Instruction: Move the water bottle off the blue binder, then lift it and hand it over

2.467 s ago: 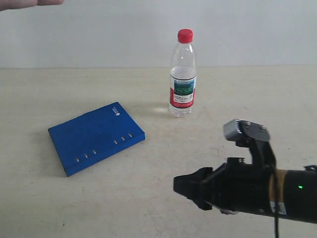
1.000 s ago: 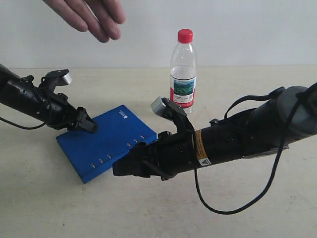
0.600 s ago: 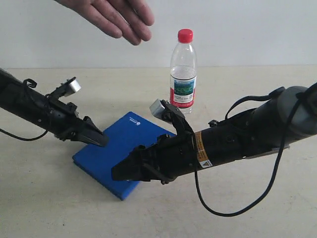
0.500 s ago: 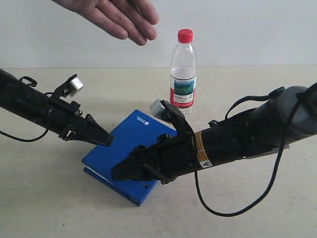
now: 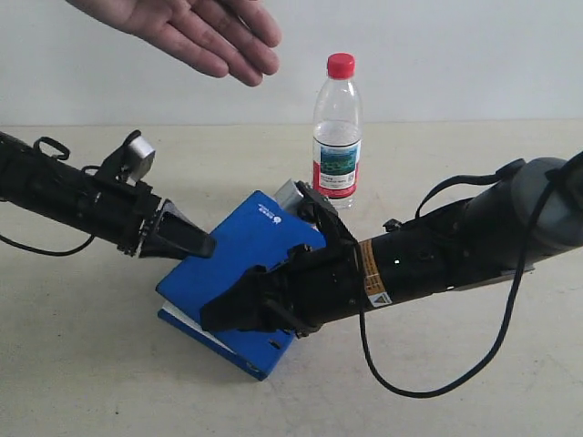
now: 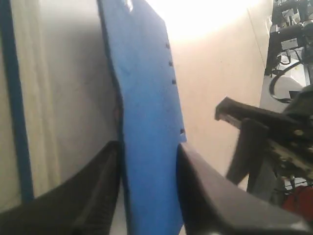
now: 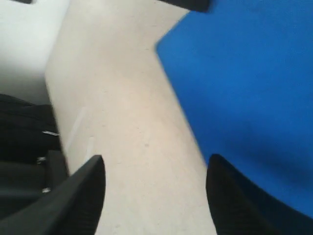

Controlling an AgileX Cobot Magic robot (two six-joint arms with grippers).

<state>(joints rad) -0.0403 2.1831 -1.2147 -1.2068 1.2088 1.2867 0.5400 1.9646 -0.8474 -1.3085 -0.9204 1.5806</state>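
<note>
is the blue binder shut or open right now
Partly open. The left gripper pinches the top cover of the blue binder and holds it raised; white pages show in the gap beneath it.

Soft, even light in the exterior view. Left wrist view: glare whitens the tabletop, upper centre. Right wrist view: blue binder blurred.

The left arm and right arm are finished in matt black, w/ round tubular links. A silver-grey cam housing is carried at each wrist. A yellow band w/ a warning triangle is wrapped round the right arm (print too small to read). Black cables are run along both. Black tapered fingers are fitted at the tips.
</note>
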